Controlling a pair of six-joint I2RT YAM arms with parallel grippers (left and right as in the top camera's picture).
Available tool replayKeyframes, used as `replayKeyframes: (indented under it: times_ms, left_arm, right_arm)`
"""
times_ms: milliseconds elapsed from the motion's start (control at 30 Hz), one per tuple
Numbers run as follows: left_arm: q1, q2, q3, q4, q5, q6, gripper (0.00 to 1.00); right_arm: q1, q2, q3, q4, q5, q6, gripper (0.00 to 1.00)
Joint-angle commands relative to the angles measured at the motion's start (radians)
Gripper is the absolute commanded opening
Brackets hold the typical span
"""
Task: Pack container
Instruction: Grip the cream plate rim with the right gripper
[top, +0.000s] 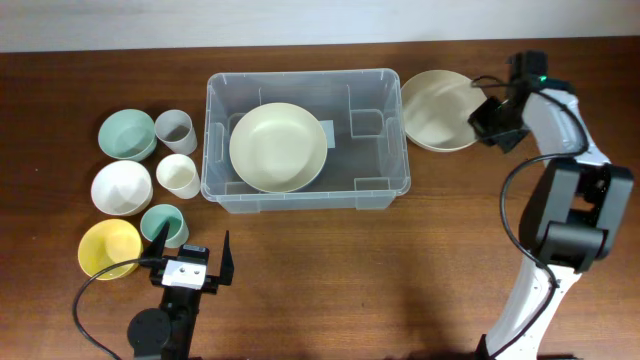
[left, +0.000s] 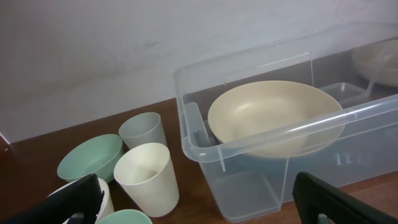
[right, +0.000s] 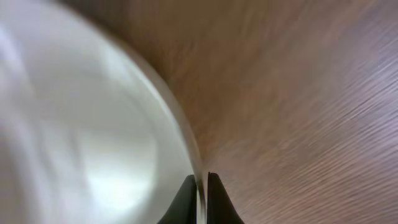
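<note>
Container (top: 300, 202) w/ cream bowl (top: 277, 147) inside; right end effector (right: 199, 182) seemingly clamped on 2nd bowl (top: 440, 110); left end effector (top: 194, 243) apart.

My overhead camera looks straight down on the whole table (top: 330, 280), with both arms in frame. The left wrist camera sits low near the front edge. It faces the far wall, across the cups (left: 147, 177), toward the left end of the container (left: 249, 186). It shares the container, cups and inner bowl (left: 273, 115) with overhead. The right wrist camera is pressed in close and blurred, looking down on the outer bowl (right: 81, 124) rim and the table. Overhead shows that bowl just right of the container.
</note>
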Motion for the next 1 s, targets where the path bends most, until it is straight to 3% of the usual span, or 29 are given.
replayKeyframes:
  times_ms: [0,267,633,967]
  left_arm:
    - [0.006,-0.006,-0.005,-0.001,-0.004,0.008,1.0]
    - [0.006,-0.006,-0.005,-0.001,-0.004,0.008,1.0]
    - [0.006,-0.006,-0.005,-0.001,-0.004,0.008,1.0]
    - [0.006,-0.006,-0.005,-0.001,-0.004,0.008,1.0]
  right_arm:
    - [-0.067,-0.086,0.119,-0.045,-0.006,-0.008,0.04]
    - [-0.141,-0.188,0.306,-0.169,-0.132,-0.103,0.04]
    - [-0.01,-0.118,0.157,-0.177,-0.113,-0.161,0.09]
    - [0.039,-0.077,0.071,-0.128,-0.026,-0.156,0.47]
